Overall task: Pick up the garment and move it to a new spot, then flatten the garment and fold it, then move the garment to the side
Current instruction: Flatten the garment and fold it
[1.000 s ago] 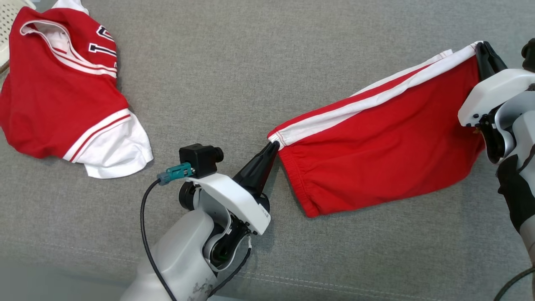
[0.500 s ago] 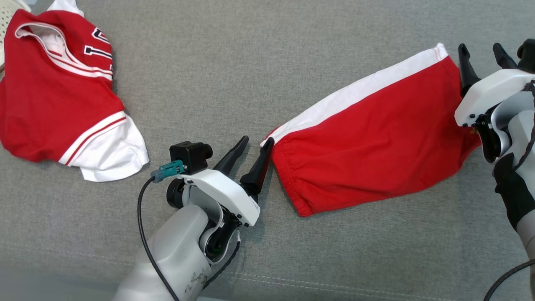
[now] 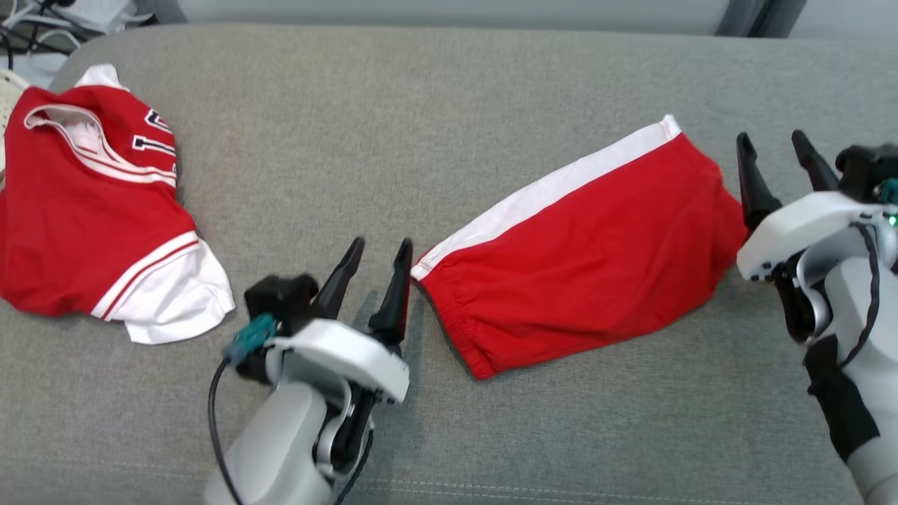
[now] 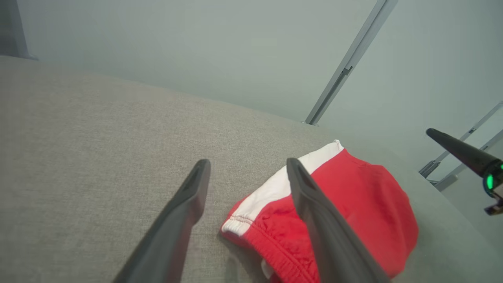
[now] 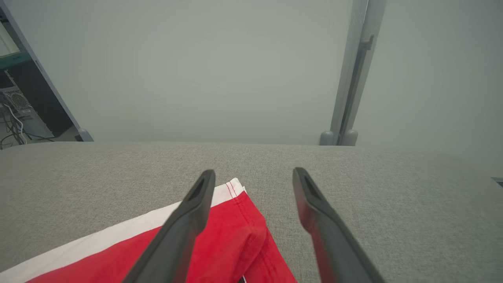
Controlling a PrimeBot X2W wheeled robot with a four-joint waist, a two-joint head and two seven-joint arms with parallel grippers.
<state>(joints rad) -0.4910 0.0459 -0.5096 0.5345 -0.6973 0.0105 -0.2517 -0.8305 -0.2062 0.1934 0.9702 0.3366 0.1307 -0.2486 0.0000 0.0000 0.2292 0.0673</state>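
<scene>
Garment (image 3: pixel 575 259): red shorts with a white side stripe, lying flat and slanted on the grey cushion (image 3: pixel 421 91), right of centre in my head view. Left gripper (image 3: pixel 383 242): I see the jaws apart, empty, just beside the elastic end. Right gripper (image 3: pixel 769 135): jaws apart, empty, just beside the opposite end. Red-and-white jersey (image 3: pixel 77 231): crumpled, far left, well apart from the shorts.

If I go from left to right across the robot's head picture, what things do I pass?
red jersey → left gripper → red shorts → right gripper
</scene>
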